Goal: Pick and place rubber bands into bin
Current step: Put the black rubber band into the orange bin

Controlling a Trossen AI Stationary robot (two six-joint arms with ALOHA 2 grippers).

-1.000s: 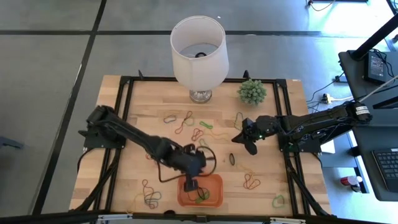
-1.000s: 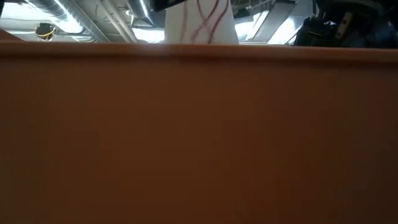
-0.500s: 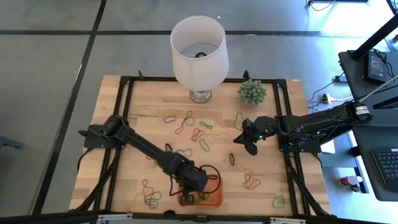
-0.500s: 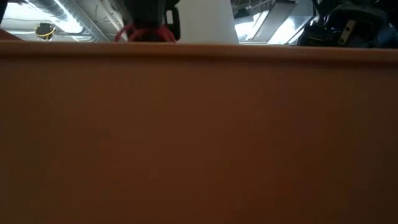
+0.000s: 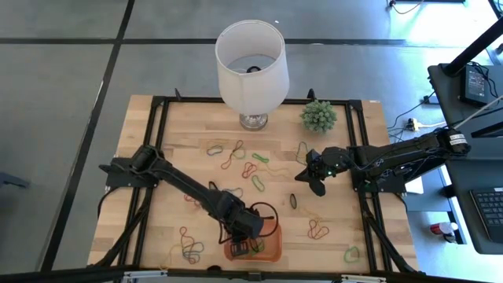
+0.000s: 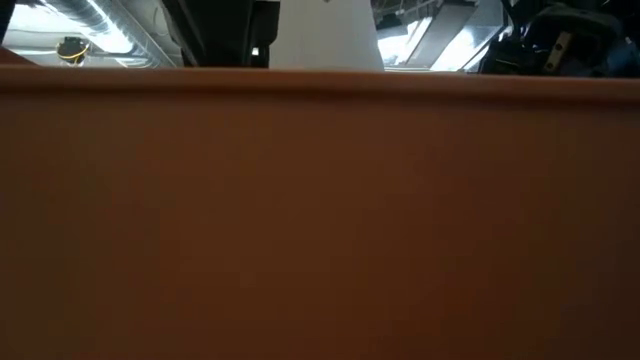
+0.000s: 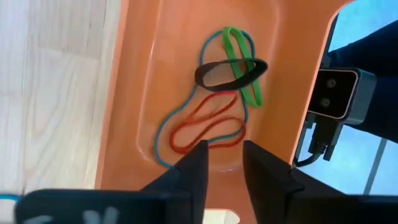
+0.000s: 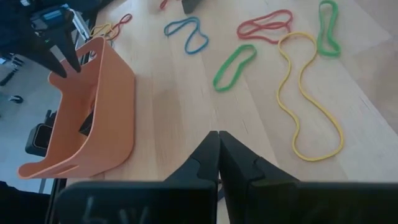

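The orange bin sits at the table's near edge, and its wall fills the low view. On its floor lie a red rubber band, a blue one, a green one and a black one. My left gripper stands open just above them, pointing steeply down into the bin. Several more rubber bands lie loose across the table. At the table's right, my right gripper is shut and holds nothing.
A lamp with a white shade and a small green plant stand at the far edge. Loose bands lie near the right arm: yellow, green, blue. A small camera sits just beyond the bin's near wall.
My left gripper has sunk into the bin, moving toward the table's near edge and tipping steeper. Half a second ago a red band hung from it above the bin's rim; it has let go, and the band now lies on the bin's floor.
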